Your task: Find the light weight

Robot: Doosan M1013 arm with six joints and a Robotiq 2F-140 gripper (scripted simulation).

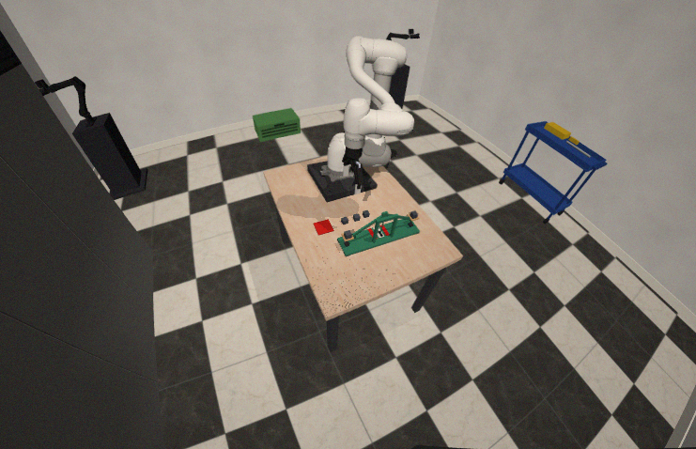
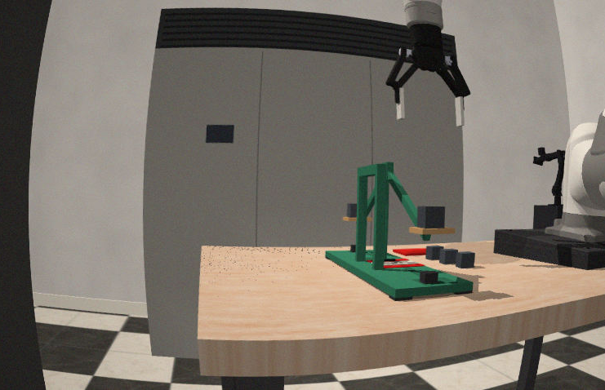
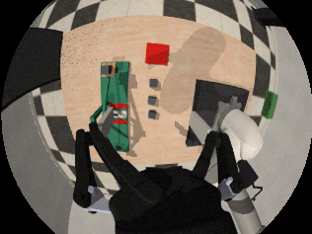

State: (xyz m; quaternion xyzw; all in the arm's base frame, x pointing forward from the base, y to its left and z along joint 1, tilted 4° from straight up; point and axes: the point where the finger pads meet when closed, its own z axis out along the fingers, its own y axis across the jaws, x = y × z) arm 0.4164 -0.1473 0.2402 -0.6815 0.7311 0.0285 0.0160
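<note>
The green rocker balance stands on the wooden table. One dark cube weight sits on each pan: the near pan's weight and the far pan's weight. Three more dark weights stand in a row on the table, between the balance and the robot base; they also show in the wrist view. The flat red dish lies upright beside them and is empty. My gripper is open and empty, high above the row of weights and the balance's near side. The pointer's field is too small to read.
A small dark block sits on the near end of the balance's base. The robot's black base plate takes up the table's back edge. A green crate and a blue cart stand on the floor, away from the table.
</note>
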